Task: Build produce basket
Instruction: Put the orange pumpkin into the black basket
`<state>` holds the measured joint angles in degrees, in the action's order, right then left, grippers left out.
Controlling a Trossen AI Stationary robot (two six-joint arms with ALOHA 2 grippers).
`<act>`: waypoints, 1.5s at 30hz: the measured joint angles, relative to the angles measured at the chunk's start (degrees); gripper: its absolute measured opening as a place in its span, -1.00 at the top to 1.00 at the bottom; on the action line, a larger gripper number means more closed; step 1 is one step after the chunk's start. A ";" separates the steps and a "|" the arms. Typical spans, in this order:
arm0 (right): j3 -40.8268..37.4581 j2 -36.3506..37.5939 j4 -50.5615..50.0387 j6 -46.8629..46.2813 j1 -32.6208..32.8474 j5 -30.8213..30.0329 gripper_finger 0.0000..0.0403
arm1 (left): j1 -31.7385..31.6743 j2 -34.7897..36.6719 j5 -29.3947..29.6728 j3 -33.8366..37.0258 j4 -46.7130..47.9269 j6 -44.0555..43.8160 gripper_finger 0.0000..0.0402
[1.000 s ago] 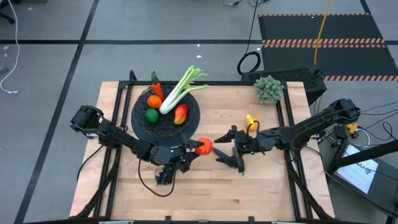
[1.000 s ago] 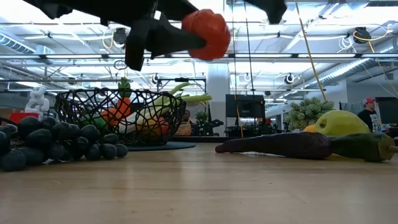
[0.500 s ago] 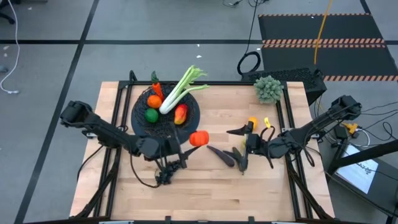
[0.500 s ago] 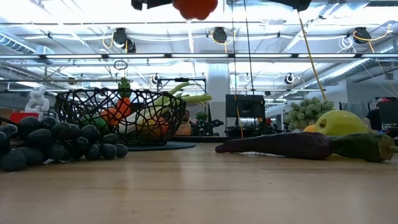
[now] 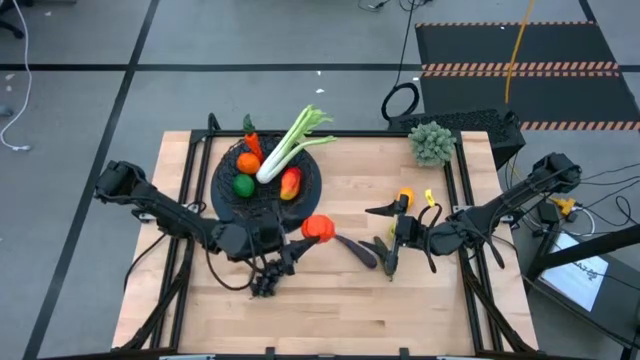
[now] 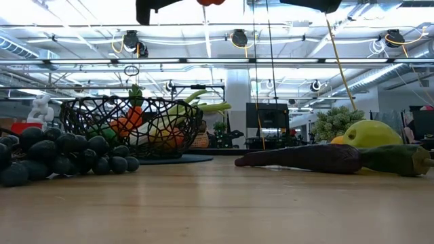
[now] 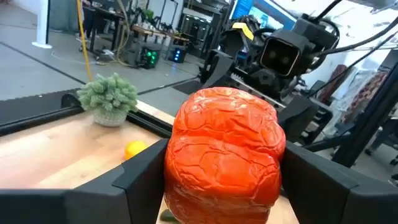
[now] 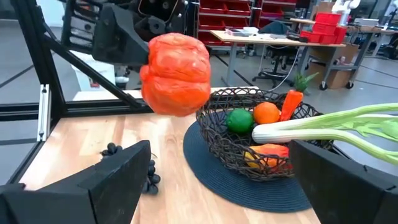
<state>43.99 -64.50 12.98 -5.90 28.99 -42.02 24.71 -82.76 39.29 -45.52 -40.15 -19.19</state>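
Observation:
A red-orange lobed toy fruit hangs high above the table, just right of the black wire basket, with my left gripper shut on it. In the basket lie a carrot, an orange, a green apple, a mango and a pale-green leafy stalk. My right gripper stands open to the fruit's right, nothing between its fingers. On the boards lie dark grapes, a purple eggplant, a cucumber and a lemon. My left gripper pinches the red-orange fruit between its two fingers, one on each of two opposite sides. The fingers lie about level and come from the table's left. The fruit is lifted clear, well above the table.
A grey-green frilly clump stands at the far right corner. A round dark mat lies under the basket. Bare boards lie along the near edge.
My left gripper has risen with the red-orange fruit, almost out of the top of the low view, drawn a little toward the basket, and rolled at the wrist. My right gripper has drawn back toward the table's right edge, still open.

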 joint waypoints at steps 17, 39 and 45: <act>-0.21 -0.24 -7.69 -5.50 0.00 0.26 -0.86 | -5.67 14.48 -3.23 0.07 29.78 22.03 -0.41; -11.91 -0.39 7.91 -15.97 0.00 3.31 -0.86 | -31.56 16.63 -4.92 2.54 58.59 12.62 -0.41; -11.91 -0.40 7.82 -15.38 0.00 4.61 -0.86 | -31.56 13.34 -5.83 2.45 58.41 11.12 -0.41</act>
<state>32.08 -64.90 20.80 -21.28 28.99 -37.41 -6.85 -69.42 33.45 -43.07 18.26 -8.07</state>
